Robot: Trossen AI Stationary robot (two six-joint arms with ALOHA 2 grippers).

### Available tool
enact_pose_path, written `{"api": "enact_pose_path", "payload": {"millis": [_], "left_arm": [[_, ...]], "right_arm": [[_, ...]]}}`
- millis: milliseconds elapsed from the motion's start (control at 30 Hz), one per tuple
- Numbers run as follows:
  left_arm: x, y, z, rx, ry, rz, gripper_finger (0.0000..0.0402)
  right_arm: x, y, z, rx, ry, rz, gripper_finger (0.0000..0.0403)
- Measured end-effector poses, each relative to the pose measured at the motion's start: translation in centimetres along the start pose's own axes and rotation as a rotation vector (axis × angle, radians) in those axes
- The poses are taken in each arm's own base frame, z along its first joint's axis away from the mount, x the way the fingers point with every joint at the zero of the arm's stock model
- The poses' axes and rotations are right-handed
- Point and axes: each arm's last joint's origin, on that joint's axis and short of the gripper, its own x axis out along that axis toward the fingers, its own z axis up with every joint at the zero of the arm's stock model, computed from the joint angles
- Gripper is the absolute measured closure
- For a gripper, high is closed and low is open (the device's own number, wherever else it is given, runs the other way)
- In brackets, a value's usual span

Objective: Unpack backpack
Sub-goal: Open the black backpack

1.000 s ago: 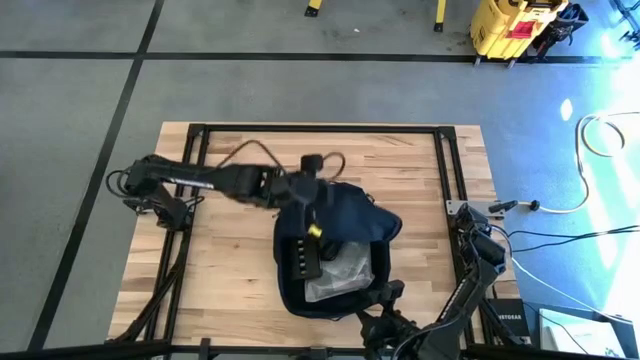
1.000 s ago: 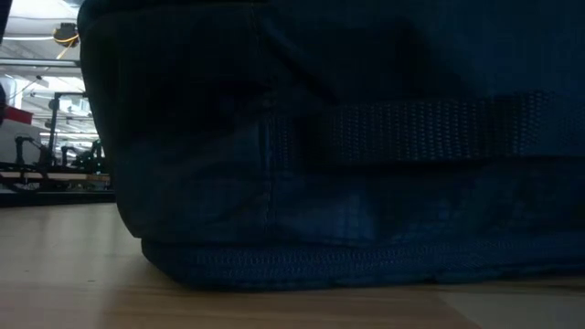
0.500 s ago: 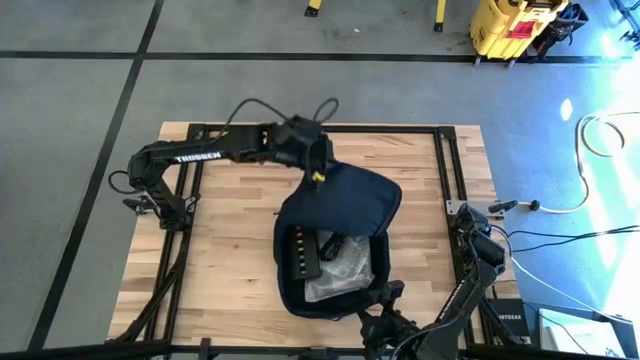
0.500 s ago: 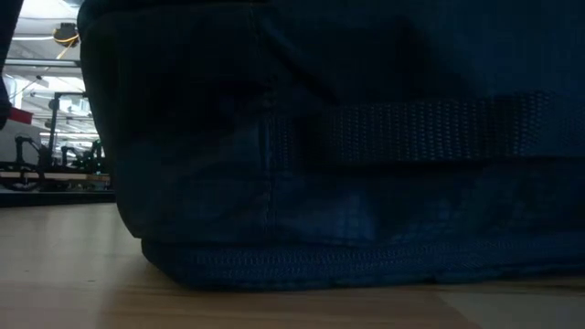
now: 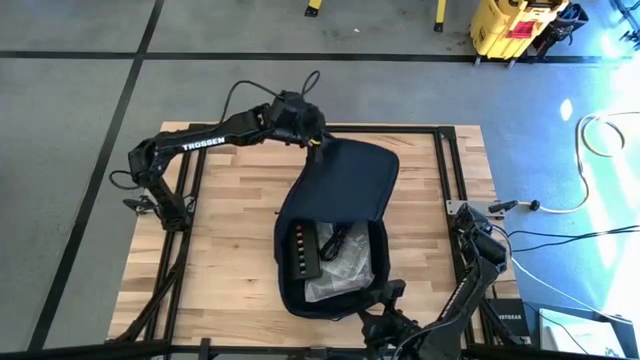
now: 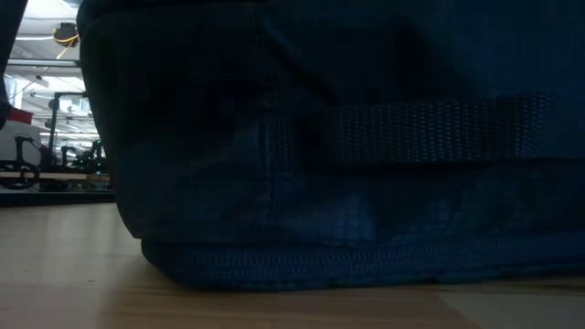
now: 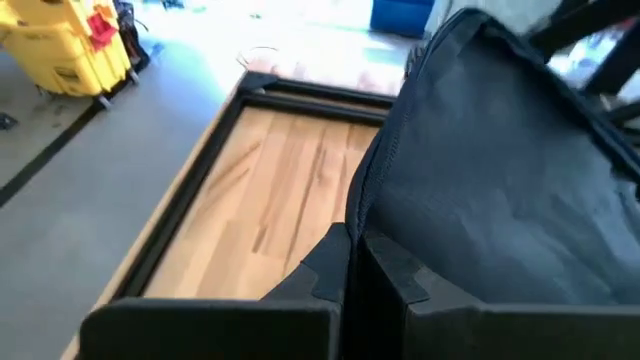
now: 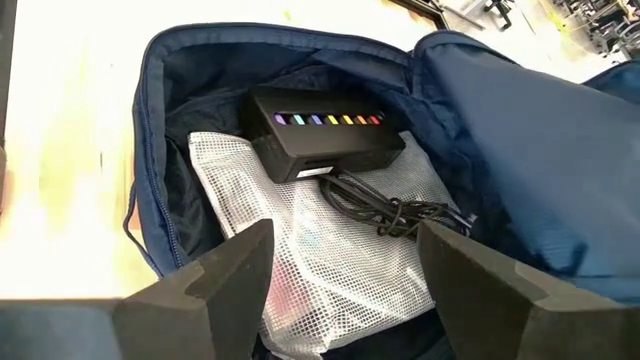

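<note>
The dark navy backpack (image 5: 325, 265) lies open on the wooden table; in the low view its side wall (image 6: 347, 155) fills the frame. Its front flap (image 5: 345, 180) is stretched toward the far edge. Inside lie a black box with a row of coloured dots (image 8: 325, 135), a black cord (image 8: 385, 205) and a white mesh pouch (image 8: 320, 260). My left gripper (image 5: 315, 140) is shut on the flap's far edge. My right gripper (image 8: 345, 290) stands open over the backpack's near end, nothing between its fingers. My left gripper pinches the flap's seamed rim (image 7: 362, 205) between its two shut fingers (image 7: 330, 265). It comes from the table's left, slanting down. The flap is held raised off the table and drawn out toward the far edge; its other end stays joined to the bag.
A black metal frame (image 5: 445, 160) runs around the tabletop. Bare wood (image 5: 230, 220) lies to the left of the backpack and at the far right. Beyond the table are a yellow case (image 5: 510, 25) and cables on the floor (image 5: 590, 130).
My left gripper, still shut on the flap's rim, has swung from above the open compartment toward the table's far edge. The flap has gone with it, from bunched over the bag to spread out long; the bag's body has stayed put.
</note>
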Motion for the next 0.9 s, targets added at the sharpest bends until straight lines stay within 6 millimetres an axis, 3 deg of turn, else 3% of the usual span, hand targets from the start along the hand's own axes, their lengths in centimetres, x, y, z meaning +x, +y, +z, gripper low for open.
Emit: {"api": "enact_pose_path", "payload": {"millis": [367, 900], "left_arm": [[0.0, 4.9, -4.0, -0.180, 0.057, 0.018, 0.0401], [-0.9, 10.1, -11.1, -0.355, 0.117, 0.095, 0.0401]], "right_arm": [[-0.2, -0.4, 0.3, 0.004, -0.032, -0.012, 0.0171], [0.9, -1.0, 1.0, -0.034, -0.028, -0.042, 0.0171]]}}
